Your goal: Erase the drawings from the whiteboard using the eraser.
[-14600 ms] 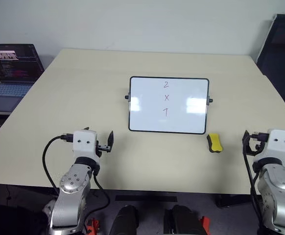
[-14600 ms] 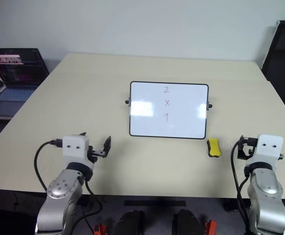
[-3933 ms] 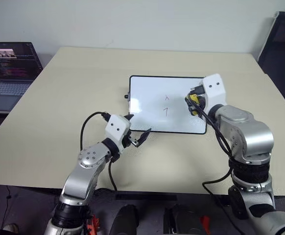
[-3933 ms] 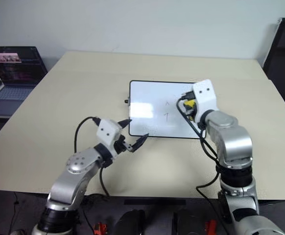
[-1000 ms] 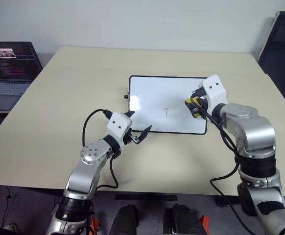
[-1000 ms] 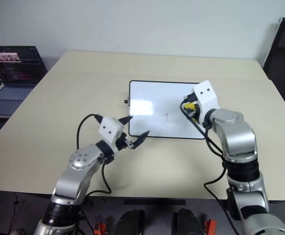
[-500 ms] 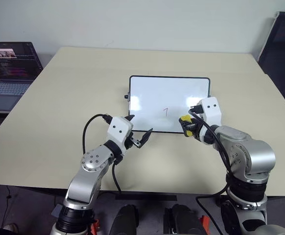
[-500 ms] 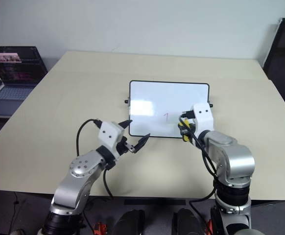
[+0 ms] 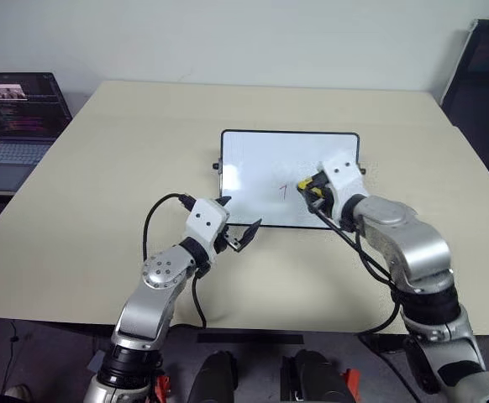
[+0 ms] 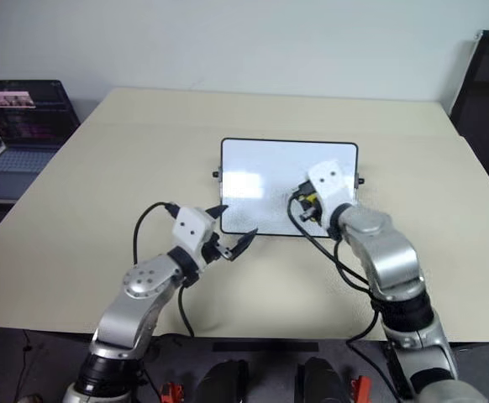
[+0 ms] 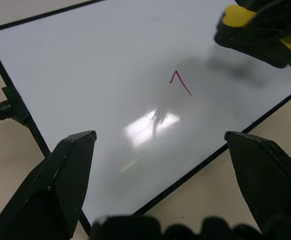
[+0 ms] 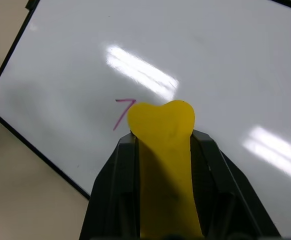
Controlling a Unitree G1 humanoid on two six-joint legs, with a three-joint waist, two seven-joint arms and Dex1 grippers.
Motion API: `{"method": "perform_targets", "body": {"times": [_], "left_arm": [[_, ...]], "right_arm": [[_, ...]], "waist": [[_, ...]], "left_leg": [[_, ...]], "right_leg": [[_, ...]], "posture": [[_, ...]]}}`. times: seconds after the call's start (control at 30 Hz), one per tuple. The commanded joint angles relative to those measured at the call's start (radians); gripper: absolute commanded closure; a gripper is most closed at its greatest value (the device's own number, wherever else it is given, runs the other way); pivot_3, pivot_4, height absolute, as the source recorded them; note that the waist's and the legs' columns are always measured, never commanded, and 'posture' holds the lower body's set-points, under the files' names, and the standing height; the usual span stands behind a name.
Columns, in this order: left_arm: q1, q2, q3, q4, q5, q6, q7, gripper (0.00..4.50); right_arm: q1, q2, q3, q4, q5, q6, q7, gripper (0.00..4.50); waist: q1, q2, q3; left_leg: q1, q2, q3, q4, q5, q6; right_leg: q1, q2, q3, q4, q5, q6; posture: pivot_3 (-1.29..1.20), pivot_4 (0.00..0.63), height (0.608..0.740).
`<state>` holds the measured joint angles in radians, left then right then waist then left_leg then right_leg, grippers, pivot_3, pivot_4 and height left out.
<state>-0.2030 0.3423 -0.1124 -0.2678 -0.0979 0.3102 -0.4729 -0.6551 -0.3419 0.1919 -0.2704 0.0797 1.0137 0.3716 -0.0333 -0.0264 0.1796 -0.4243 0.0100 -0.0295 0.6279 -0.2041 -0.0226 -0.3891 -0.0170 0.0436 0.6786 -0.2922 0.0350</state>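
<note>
Hidden and cropped parts
The right hand (image 9: 314, 190) covers part of the whiteboard (image 9: 261, 168); the laptop (image 9: 13, 117) at the upper left is cut off.

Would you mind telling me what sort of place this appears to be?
Probably an office or lab room: a large beige table against a plain wall, an open laptop running at its side, and a small whiteboard on the table.

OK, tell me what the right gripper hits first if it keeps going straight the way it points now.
Probably the whiteboard, at or just beside the red "1". The right gripper is shut on the eraser, whose tip leads; the gap is hard to judge.
</note>
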Motion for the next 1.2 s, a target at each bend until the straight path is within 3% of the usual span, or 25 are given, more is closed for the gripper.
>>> {"method": "perform_targets", "body": {"times": [0.03,0.37,0.7,1.2], "left_arm": [[-0.018,0.008,0.011,-0.009,0.001,-0.04,-0.007,0.0],[0.008,0.011,0.013,-0.035,0.006,-0.041,0.007,0.0],[0.018,0.009,0.02,-0.075,0.011,-0.02,0.03,0.0],[0.013,0.023,0.066,-0.14,0.012,0.016,0.072,0.0]], "right_arm": [[-0.062,0.001,0.022,0.073,-0.02,-0.12,0.017,3.51],[-0.172,0.032,0.09,0.301,-0.097,-0.282,0.021,3.51],[-0.216,0.053,0.115,0.373,-0.164,-0.301,0.022,3.51],[-0.004,0.018,0.243,0.277,-0.213,-0.269,0.127,3.51]], "waist": [[0.001,0.0,0.0],[0.001,0.0,0.0],[0.002,0.0,0.0],[0.002,0.0,0.0]], "left_leg": [[0.0,0.0,0.0,0.0,0.0,0.0],[0.0,0.0,-0.002,0.0,0.0,0.0],[0.0,0.0,-0.002,0.0,0.0,0.0],[0.006,0.0,-0.002,0.001,0.0,0.0]], "right_leg": [[0.0,0.0,0.0,0.0,0.0,0.0],[0.0,-0.001,0.0,0.0,0.0,0.0],[0.0,-0.002,0.0,0.001,0.0,0.0],[0.005,-0.002,0.0,0.001,0.0,0.0]], "posture": [[0.0,0.15,0.74],[0.0,0.15,0.74],[0.0,0.15,0.74],[0.0,0.15,0.74]]}}
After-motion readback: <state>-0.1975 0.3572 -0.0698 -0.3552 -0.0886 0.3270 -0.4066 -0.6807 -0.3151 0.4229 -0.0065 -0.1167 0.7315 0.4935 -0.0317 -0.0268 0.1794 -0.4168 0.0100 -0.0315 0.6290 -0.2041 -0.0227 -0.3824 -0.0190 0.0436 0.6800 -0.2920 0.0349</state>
